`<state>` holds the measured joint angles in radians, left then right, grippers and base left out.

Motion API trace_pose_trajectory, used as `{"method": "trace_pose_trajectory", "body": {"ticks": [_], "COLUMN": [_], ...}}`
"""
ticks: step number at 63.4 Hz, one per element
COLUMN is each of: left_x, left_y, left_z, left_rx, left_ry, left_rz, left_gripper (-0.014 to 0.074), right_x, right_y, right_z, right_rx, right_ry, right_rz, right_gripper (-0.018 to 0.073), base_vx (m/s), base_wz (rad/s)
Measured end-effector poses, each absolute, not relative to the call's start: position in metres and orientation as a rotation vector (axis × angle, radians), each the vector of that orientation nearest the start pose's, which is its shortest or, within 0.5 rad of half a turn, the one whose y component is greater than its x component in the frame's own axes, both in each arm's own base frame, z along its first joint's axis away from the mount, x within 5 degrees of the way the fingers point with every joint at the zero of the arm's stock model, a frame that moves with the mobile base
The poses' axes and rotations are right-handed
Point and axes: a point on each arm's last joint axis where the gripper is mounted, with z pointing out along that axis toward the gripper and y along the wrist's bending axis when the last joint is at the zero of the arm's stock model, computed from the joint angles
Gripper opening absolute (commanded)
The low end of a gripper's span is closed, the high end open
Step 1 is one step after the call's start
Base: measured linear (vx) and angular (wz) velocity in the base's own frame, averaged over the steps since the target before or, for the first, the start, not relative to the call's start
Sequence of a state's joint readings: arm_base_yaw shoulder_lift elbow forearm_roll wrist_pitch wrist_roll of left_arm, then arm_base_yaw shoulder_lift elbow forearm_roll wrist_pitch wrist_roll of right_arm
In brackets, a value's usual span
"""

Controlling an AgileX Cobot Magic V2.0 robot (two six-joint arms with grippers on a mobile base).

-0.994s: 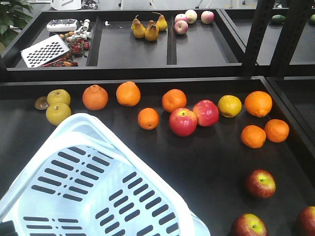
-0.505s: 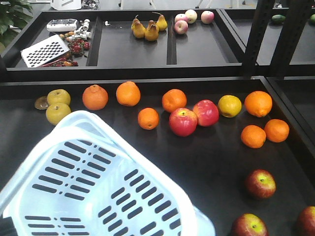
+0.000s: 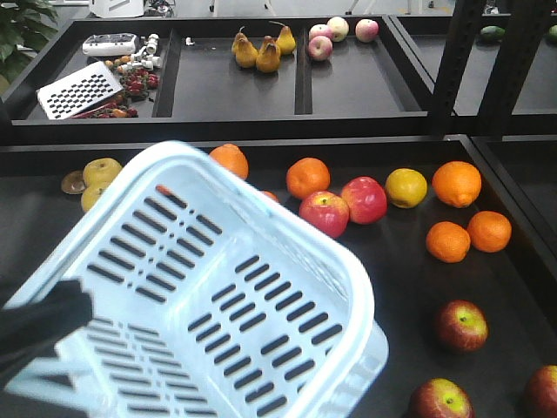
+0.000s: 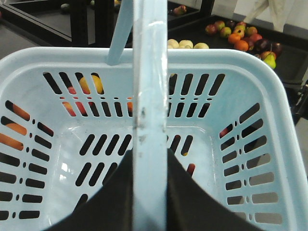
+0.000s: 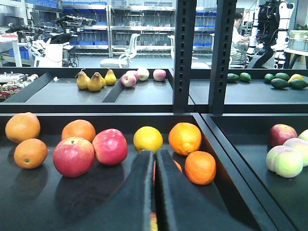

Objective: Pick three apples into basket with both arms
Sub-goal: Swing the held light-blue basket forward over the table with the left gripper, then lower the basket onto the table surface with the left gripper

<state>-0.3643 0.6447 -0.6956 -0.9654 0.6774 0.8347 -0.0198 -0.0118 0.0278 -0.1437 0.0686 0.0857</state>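
Observation:
The pale blue basket [image 3: 178, 155] hangs tilted above the left of the black tray, empty. My left gripper [image 4: 150, 154] is shut on the basket's handle [image 4: 150, 86], and its black arm [image 3: 39, 326] shows at the lower left. Three dark red apples [image 3: 461, 325] [image 3: 440, 399] [image 3: 544, 392] lie at the tray's near right corner, clear of the basket. My right gripper [image 5: 155, 153] is shut with nothing in it, low over the tray and pointing at a yellow fruit [image 5: 148, 138]. It does not show in the front view.
Two brighter pink-red apples [image 3: 325, 213] [image 3: 365, 199] lie mid-tray among oranges [image 3: 456, 183] [image 3: 308, 177]. Yellow-green fruit [image 3: 102, 171] sits far left. Pears [image 3: 268, 54] and pale apples lie in the back trays. A black upright post [image 3: 452, 61] stands at right.
The basket has risen and swung up and right, now covering oranges at the left-middle. The left arm has come into view at the lower left.

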Motion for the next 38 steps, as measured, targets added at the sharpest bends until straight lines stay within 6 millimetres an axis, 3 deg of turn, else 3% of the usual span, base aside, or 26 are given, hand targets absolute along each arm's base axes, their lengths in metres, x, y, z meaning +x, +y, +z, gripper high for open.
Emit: {"method": "trace_pose_trajectory", "body": {"ticks": [14, 28, 38], "left_x": [0.148, 0.209, 0.246], "left_y": [-0.109, -0.133, -0.147], "left_z": [0.368, 0.356, 0.347], "left_rx": [0.856, 0.965, 1.07], "left_ry": [1.819, 1.946, 1.945], "left_rz": [-0.701, -0.69, -0.648], "left_gripper": [-0.0007, -0.0007, -0.0007], "right_x": [0.057, 0.057, 0.057], "right_y": [-0.002, -0.002, -0.002], "right_z": [0.198, 0.198, 0.198], "right_rx": [-0.022, -0.022, -0.022], "right_ry": [1.568, 1.568, 1.568], "right_rz": [-0.069, -0.069, -0.069], "right_gripper": [-0.0004, -0.0004, -0.0004], "base_vx": [0.0, 0.0, 0.0], "base_wz": [0.0, 0.0, 0.0]}}
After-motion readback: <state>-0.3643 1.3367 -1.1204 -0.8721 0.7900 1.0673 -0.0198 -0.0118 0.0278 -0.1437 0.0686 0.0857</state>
